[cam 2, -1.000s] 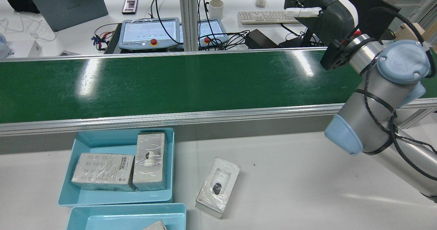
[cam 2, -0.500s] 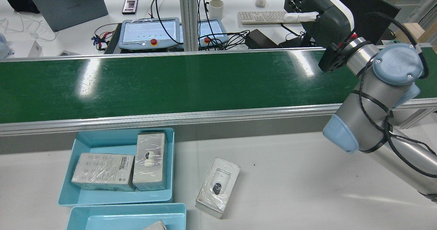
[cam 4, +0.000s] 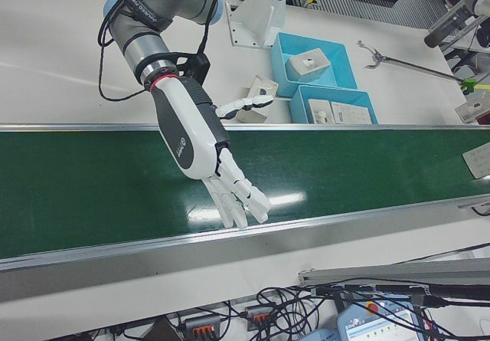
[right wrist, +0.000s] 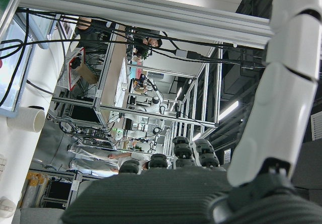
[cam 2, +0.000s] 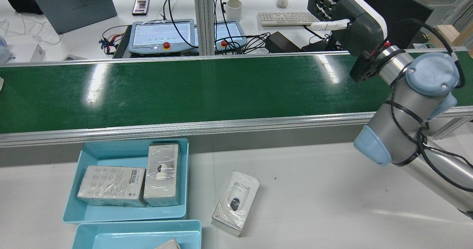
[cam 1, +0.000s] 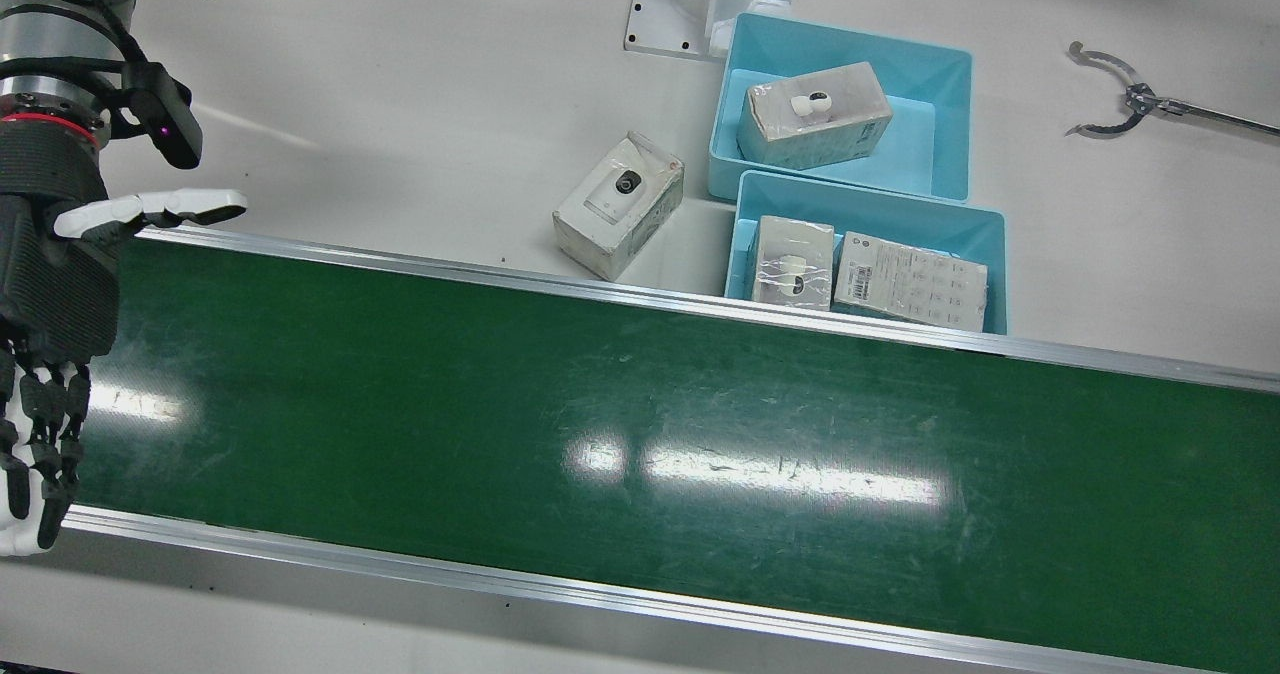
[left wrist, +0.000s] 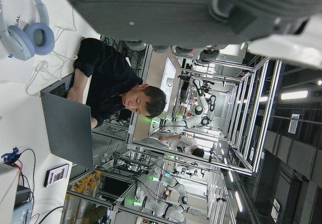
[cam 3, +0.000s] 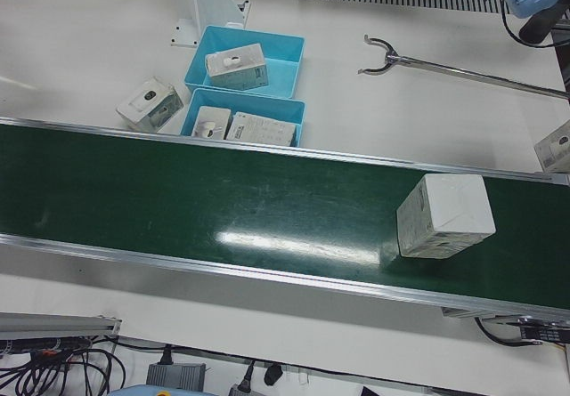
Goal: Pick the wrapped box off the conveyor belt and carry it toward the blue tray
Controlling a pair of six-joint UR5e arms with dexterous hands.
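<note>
A white wrapped box (cam 3: pixel 443 215) lies on the green conveyor belt (cam 3: pixel 223 200) near its right end in the left-front view. It shows as a sliver at the belt's left edge in the rear view (cam 2: pixel 1 83). My right hand (cam 2: pixel 354 20) hovers open over the other end of the belt, fingers stretched out flat (cam 4: pixel 203 145), far from the box and holding nothing (cam 1: pixel 50 294). Two blue trays (cam 2: pixel 111 151) (cam 1: pixel 940 64) stand on the table beside the belt with wrapped boxes inside. Only part of my left hand (left wrist: pixel 166 7) shows, in its own view.
Another wrapped box (cam 2: pixel 236 203) lies loose on the white table right of the trays. A metal grabber tool (cam 1: pixel 1130 99) rests on the table beyond the trays. Teach pendants, a keyboard and a laptop sit on the desk behind the belt.
My right hand has shifted slightly above the belt's far edge, staying open. A corner of the wrapped box has come into the rear view at the belt's left edge.
</note>
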